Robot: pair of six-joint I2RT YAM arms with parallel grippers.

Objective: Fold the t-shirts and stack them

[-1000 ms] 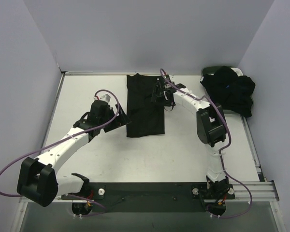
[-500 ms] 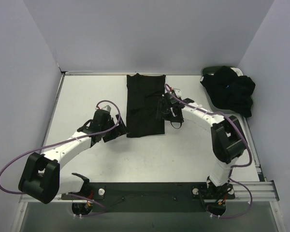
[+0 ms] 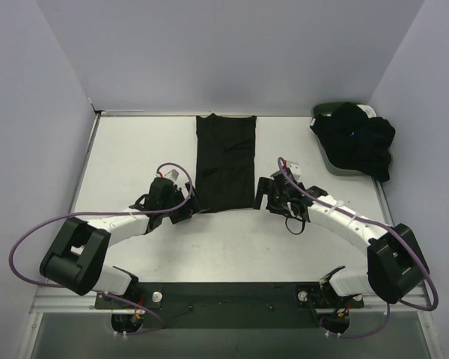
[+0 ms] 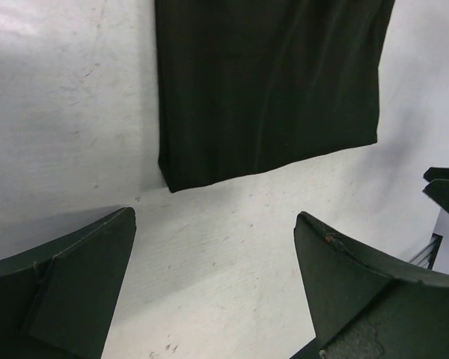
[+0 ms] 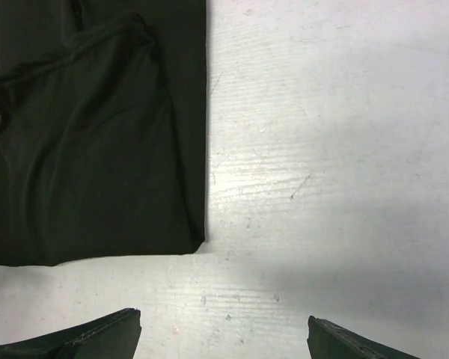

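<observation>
White table (image 3: 127,149): we see a folded black t-shirt (image 3: 224,161) toward the far edge, left gripper (image 3: 188,212) and right gripper (image 3: 260,196) both spread, empty, flanking its near corners.

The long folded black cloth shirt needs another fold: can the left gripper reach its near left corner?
Probably yes: the left gripper, open, faces that corner of the black shirt, only bare table between.

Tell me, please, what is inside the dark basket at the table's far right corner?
A heap of black cloth fills the basket and spills over its rim, a sliver of white showing behind. Anything underneath is covered.
</observation>
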